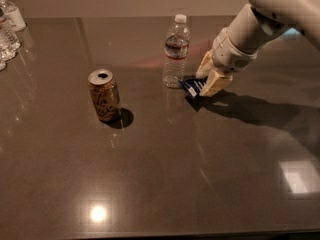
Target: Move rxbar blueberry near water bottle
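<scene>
The dark blue snack bar (191, 87) sits low over the table (165, 174), just beside the foot of the water bottle (176, 51) on its right, its free end pointing toward the bottle; whether the two touch cannot be told. The gripper (206, 82) is letting go of the bar's other end, opening its two tan fingers (216, 81), the white arm (260, 21) reaching in from the upper right and throwing a long shadow across the dark surface. A brown drinks can (104, 95) stands upright well to the left of the bottle. More clear bottles (7, 26) are clustered at the table's far left edge.
</scene>
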